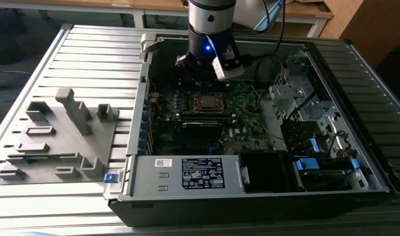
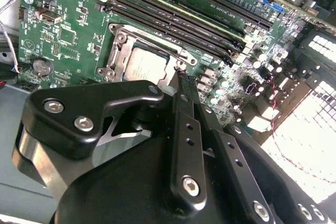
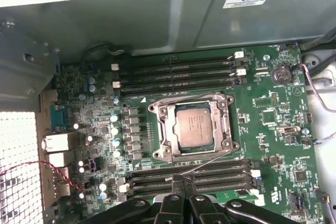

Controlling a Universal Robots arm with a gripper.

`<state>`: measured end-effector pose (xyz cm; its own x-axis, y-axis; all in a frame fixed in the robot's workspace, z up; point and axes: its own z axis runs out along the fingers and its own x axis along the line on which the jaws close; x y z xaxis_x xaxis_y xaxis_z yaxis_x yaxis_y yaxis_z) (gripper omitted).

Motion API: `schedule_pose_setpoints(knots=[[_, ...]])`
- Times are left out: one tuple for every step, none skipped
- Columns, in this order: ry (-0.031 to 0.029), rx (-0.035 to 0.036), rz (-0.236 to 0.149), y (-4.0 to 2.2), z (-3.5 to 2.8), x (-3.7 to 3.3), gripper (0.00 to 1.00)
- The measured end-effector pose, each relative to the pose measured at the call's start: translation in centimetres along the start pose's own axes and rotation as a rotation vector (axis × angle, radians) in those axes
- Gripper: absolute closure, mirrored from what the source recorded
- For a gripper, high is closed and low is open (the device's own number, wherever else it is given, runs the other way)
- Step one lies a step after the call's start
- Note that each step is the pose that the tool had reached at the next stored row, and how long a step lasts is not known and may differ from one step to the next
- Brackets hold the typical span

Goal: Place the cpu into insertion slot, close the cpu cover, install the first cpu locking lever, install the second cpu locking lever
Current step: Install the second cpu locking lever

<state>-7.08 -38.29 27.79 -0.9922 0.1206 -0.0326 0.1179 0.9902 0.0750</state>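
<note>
1. Scene: an open computer case lies on a slatted metal table. The green motherboard faces up inside it. A grey fixture block sits on the table at the exterior view's left, well apart from the case.

2. Task item, location: the cpu lies flat in the insertion slot, its dull silver top showing. In the second wrist view the cpu sits in the same socket. In the exterior view the socket is near the middle of the board.

3. Cover: the cpu cover appears closed down around the chip, framing it on all sides.

4. Lever: a thin locking lever runs along the socket edge nearest the gripper and slants away from the frame at one end. Judgement: it is not yet latched. I cannot make out a second lever with confidence.

5. Gripper state: the gripper has its fingers drawn together with no gap between the tips. The tips meet at the lever's free end; whether they pinch the wire or merely touch it cannot be told.

6. Governing relation: the socket lies straight ahead of the fingertips, just beyond the memory slots. The lever's long axis runs across the fingers' line, parallel to those slots.

7. Arm: the arm stands over the case's far side.
</note>
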Motion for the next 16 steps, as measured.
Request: schedule_pose_setpoints(knots=[[0.0002,0.0000,-0.002,-0.01,0.07,0.00,0.89],[0.0002,0.0004,-0.002,-0.01,0.15,0.01,0.89],[0.0001,0.0011,-0.002,-0.02,0.26,0.03,0.89],[0.0001,0.0019,-0.002,-0.04,0.42,0.05,0.89],[-0.0001,0.0024,-0.002,-0.05,0.61,0.06,0.89],[-0.0002,0.0029,-0.002,-0.06,0.80,0.07,0.89],[-0.0003,0.0039,-0.002,-0.08,0.98,0.07,0.89],[-0.0004,0.0051,-0.002,-0.09,1.15,0.08,0.89],[-0.0005,0.0061,-0.002,-0.11,1.33,0.08,0.89],[-0.0006,0.0067,-0.002,-0.12,1.51,0.08,0.89],[-0.0007,0.0071,-0.002,-0.13,1.70,0.05,0.89],[-0.0007,0.0076,-0.003,-0.13,1.87,0.02,0.89],[-0.0006,0.0080,-0.004,-0.14,1.97,0.01,0.89],[-0.0006,0.0081,-0.004,-0.14,1.99,0.01,0.89],[-0.0005,0.0082,-0.005,-0.14,1.99,0.00,0.89],[-0.0005,0.0083,-0.005,-0.14,1.99,0.00,0.89]])
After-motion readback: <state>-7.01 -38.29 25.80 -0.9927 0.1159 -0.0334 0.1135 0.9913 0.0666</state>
